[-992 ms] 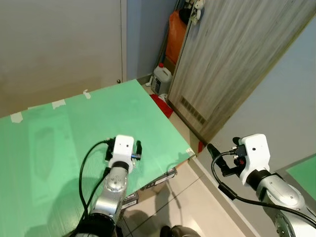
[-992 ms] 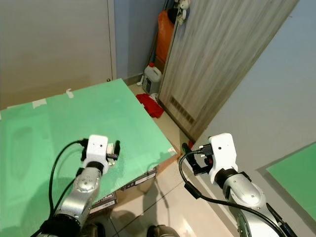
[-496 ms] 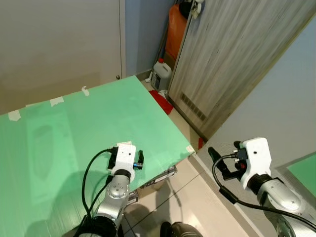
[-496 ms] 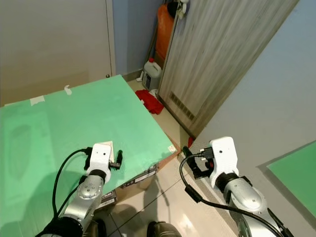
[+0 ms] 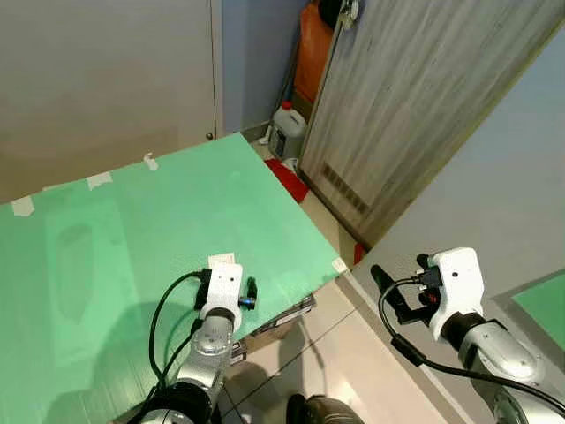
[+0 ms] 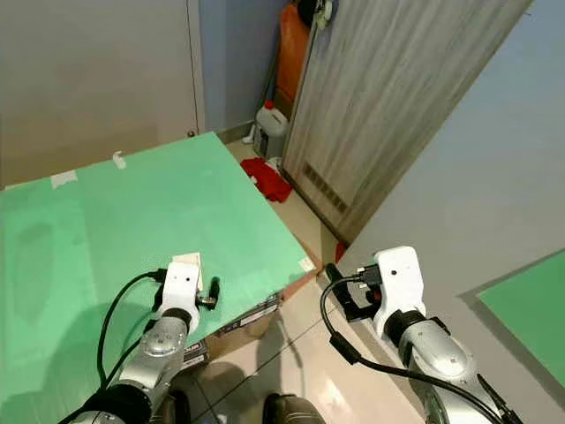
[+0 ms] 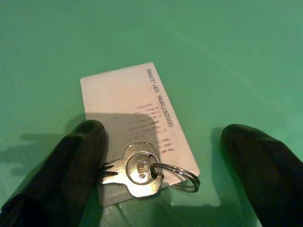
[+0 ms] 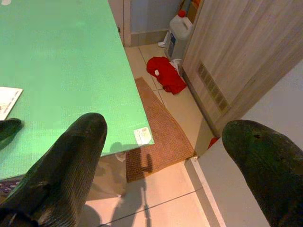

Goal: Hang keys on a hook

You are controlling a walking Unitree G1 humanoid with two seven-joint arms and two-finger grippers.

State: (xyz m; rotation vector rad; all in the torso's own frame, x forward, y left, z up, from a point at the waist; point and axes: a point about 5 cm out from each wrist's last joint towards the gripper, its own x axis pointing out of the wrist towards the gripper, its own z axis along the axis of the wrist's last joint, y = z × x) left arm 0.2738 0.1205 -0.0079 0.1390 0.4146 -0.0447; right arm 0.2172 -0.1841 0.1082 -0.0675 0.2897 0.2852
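Between the left claw's spread fingers, the keys lay on a white card on the green table.
Closing could pinch the card along with the flat key, or skid it aside; the right claw hung open nearby.

green table | red cloth | white jug | wooden door

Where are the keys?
The keys lie on a white card on the green table, between the open fingers of the left gripper, near the table's front edge.
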